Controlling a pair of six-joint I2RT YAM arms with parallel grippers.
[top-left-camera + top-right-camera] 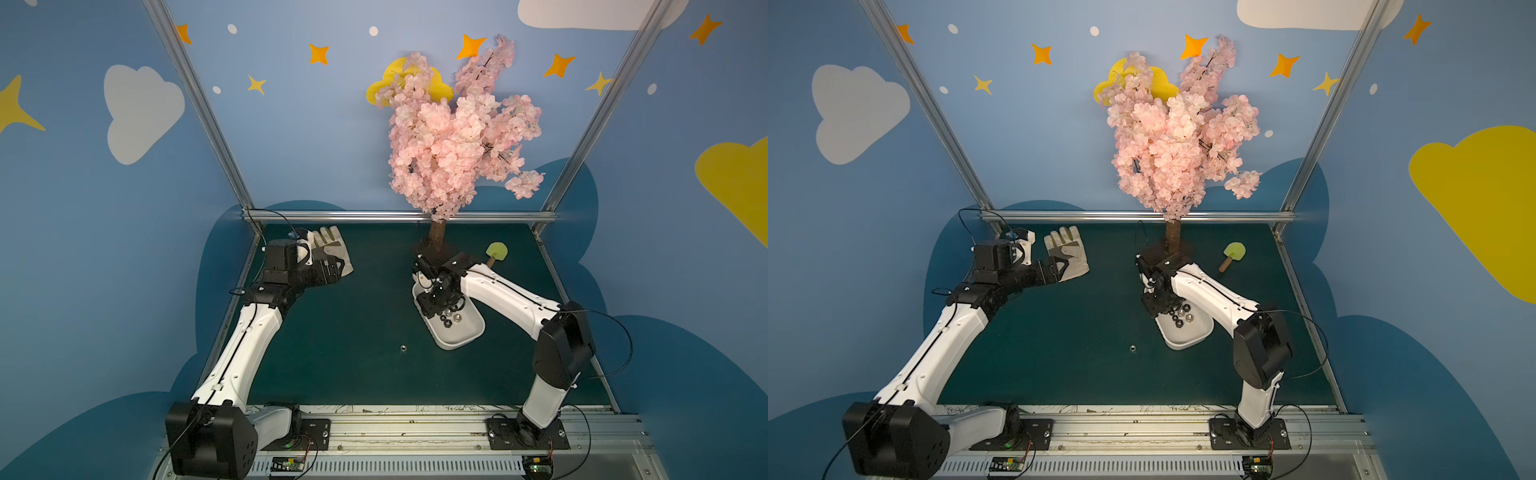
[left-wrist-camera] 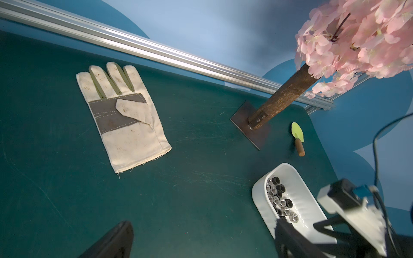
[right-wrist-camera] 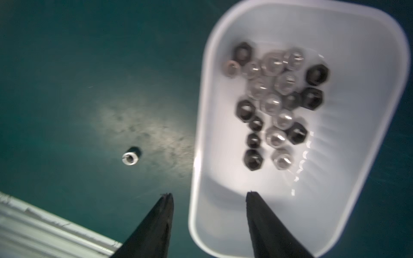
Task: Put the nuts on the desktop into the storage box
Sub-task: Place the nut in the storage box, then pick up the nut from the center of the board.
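The right arm stands up from the front rail, bends at its black elbow and slopes down toward the middle of the flat dark green desktop (image 1: 353, 316). Its wrist tips down, so the black right pincer (image 3: 210, 195) hangs over the far end of the shallow white plastic storage box (image 3: 201, 111). Its two black fingers (image 3: 159, 223) are apart, with nothing held between them. In the right wrist view, which is a bit blurry, one finger is over the box and one is over the green top beside it.

A heap of small metal hex nuts (image 3: 274, 102), some shiny grey and some dark, lies inside the box. One lone shiny nut (image 1: 402, 347) sits by itself on the desktop. It is near the box, on the side toward the left arm, and does not touch it.

The left arm goes from the front rail toward the back left corner, bends at the elbow and turns its wrist sideways. The black left pincer (image 1: 336, 267) points toward the middle, up over the wrist end of the flat beige cloth work glove (image 2: 125, 116). Its fingers are wide apart and hold nothing.

At the back stands a pink blossom toy tree (image 1: 453, 137) on a brown trunk. A small light green shovel with a brown handle (image 1: 1233, 254) lies to the right of it.
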